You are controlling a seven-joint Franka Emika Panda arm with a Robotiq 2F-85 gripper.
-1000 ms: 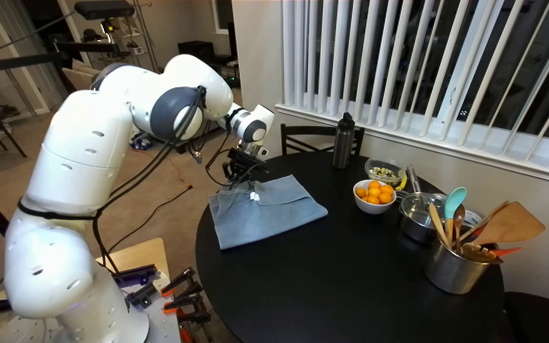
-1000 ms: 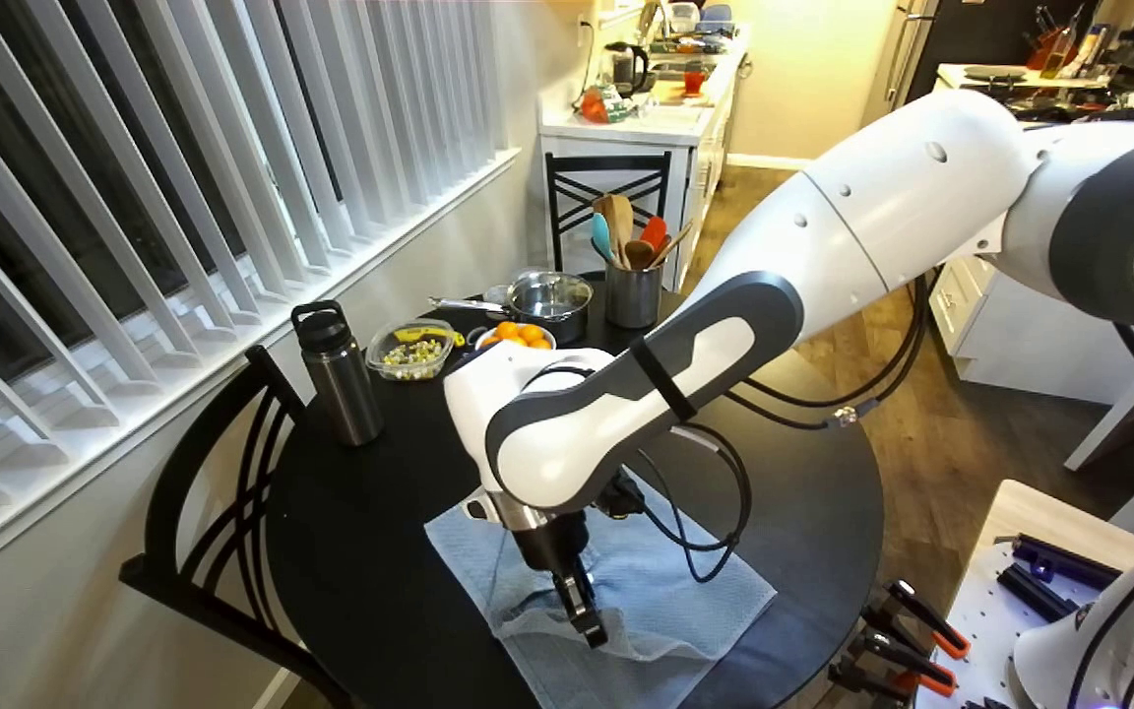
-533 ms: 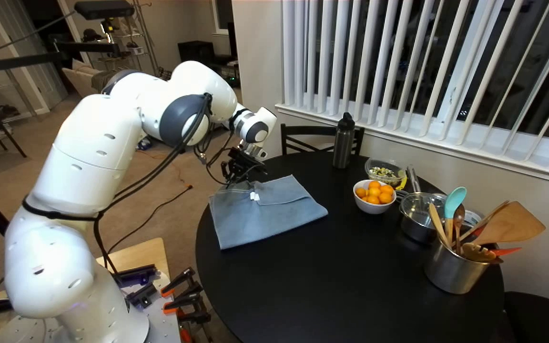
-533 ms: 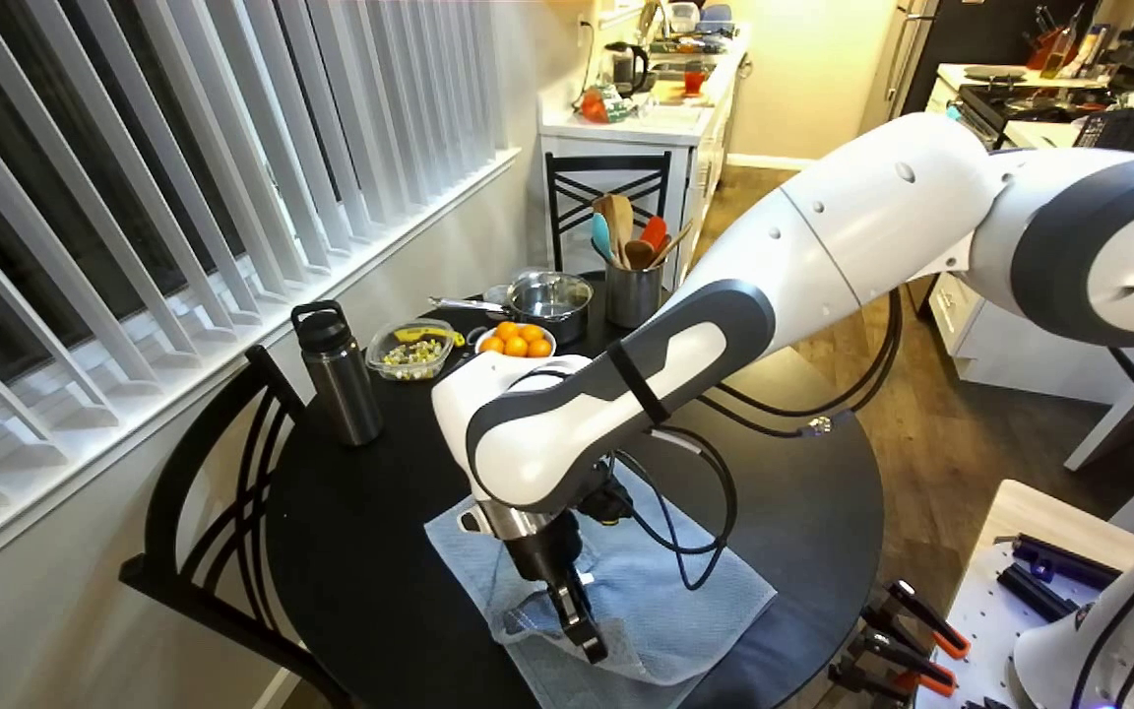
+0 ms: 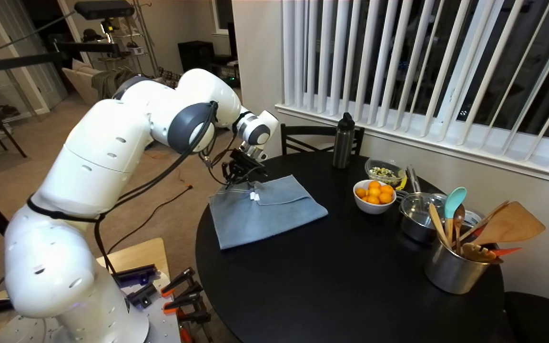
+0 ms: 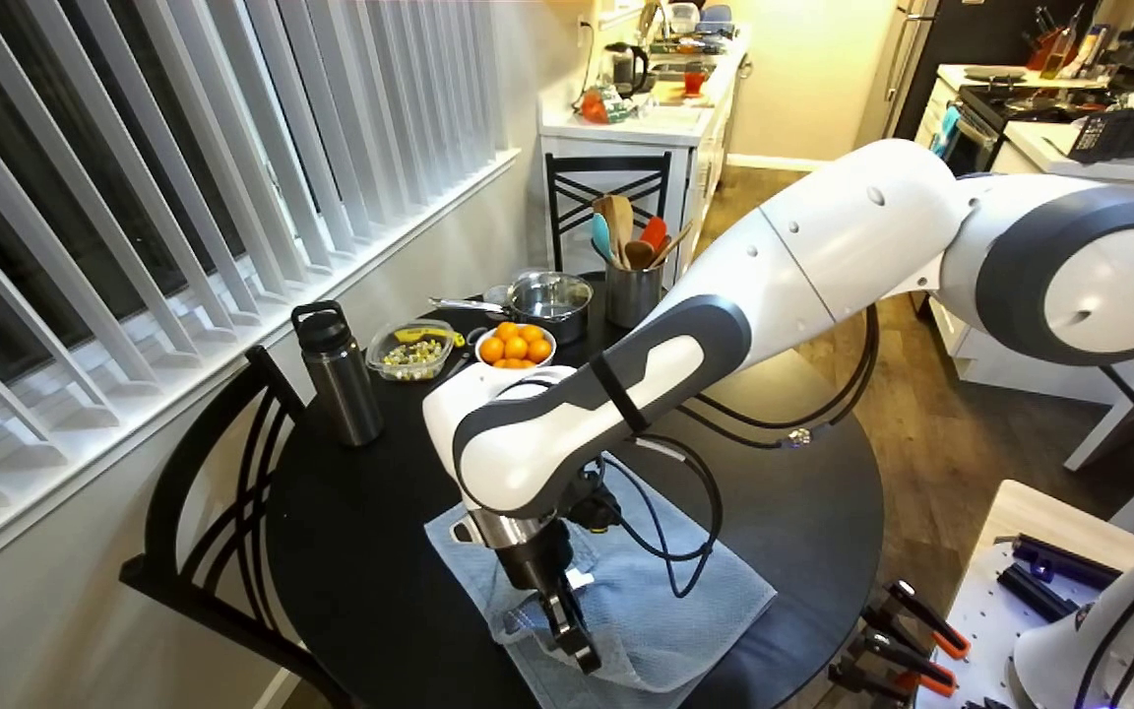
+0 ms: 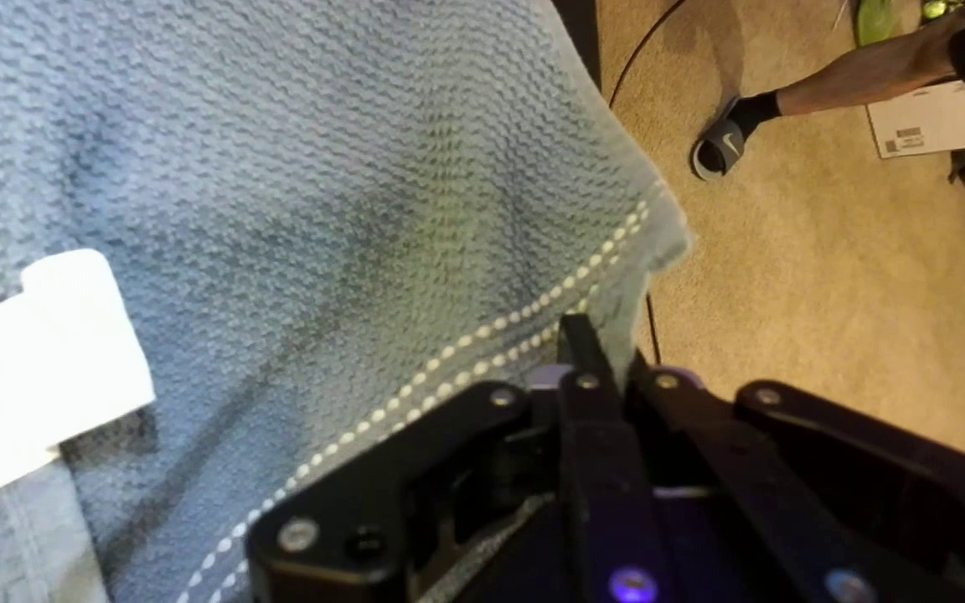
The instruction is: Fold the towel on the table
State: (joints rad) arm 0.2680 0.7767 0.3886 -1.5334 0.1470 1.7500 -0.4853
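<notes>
The black two-fingered gripper (image 7: 606,345), jaws clenched on the pale grey-blue rectangular cloth towel (image 7: 298,151), has tugged its top layer slightly outward; the fold is likely unfinished.

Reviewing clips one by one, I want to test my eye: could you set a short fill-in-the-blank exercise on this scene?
The fingers grip the ____.
The tag is coloured ____.
The bowl holds fruit coloured ____.
The table is ____ in shape.

Missing words: towel; white; orange; round.
</notes>
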